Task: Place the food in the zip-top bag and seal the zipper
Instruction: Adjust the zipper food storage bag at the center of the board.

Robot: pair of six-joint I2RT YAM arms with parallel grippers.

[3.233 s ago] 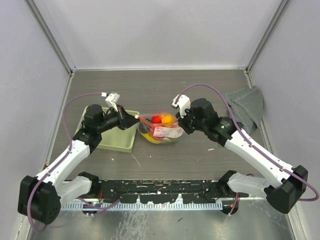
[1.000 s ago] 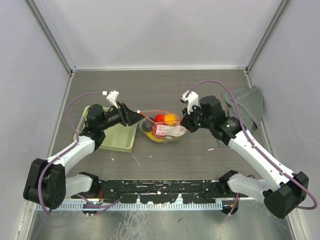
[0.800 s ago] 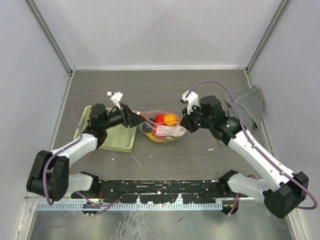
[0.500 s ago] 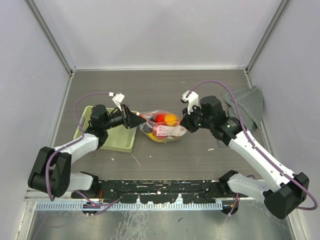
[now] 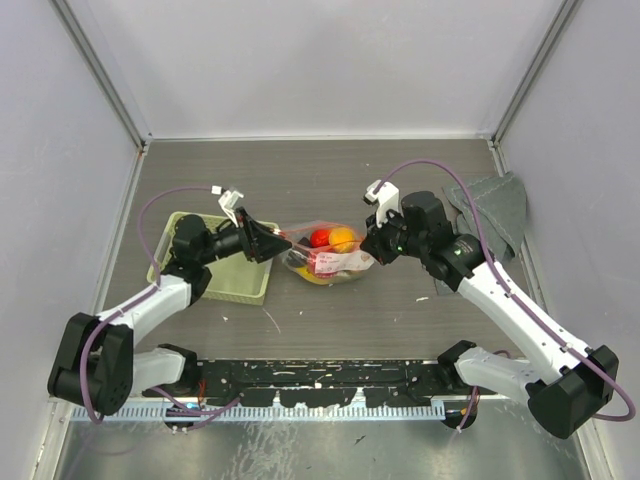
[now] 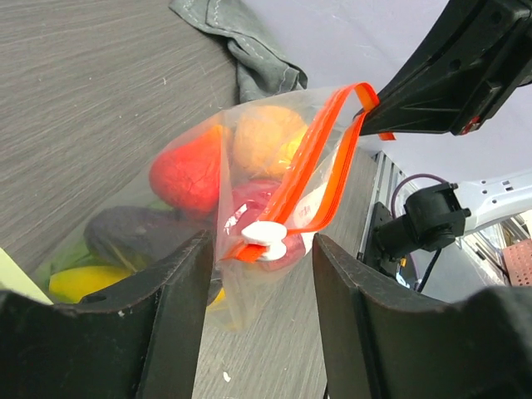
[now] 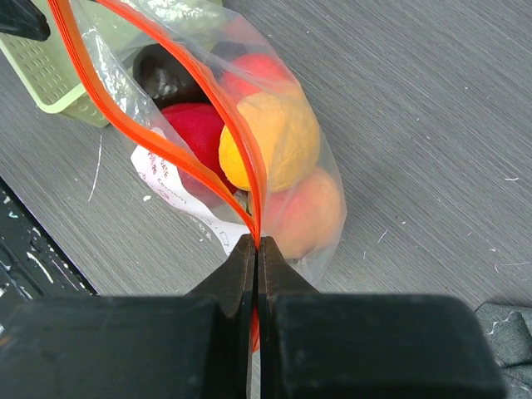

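Observation:
The clear zip-top bag [image 5: 325,256] lies mid-table with the food inside: a red piece [image 6: 187,174], an orange one [image 7: 270,137], a peach-coloured one [image 7: 309,214], a dark purple one [image 6: 133,237] and a yellow one [image 6: 79,283]. Along the bag's mouth, the two strips of the red-orange zipper [image 7: 158,137] gape apart in the right wrist view. My right gripper [image 7: 256,243] is shut on the zipper's right end. My left gripper [image 6: 262,245] is open at the bag's left end. The white slider tab [image 6: 264,235] sits between its fingers [image 6: 162,316], touching neither.
A pale green basket [image 5: 215,270] stands under my left arm, just left of the bag. A grey cloth [image 5: 492,208] lies at the right wall. The bag's white label [image 7: 166,184] faces the near side.
My left gripper pushed toward the bag's left end, then drew back slightly to the left and now stands open around the slider. The right gripper has kept its hold.

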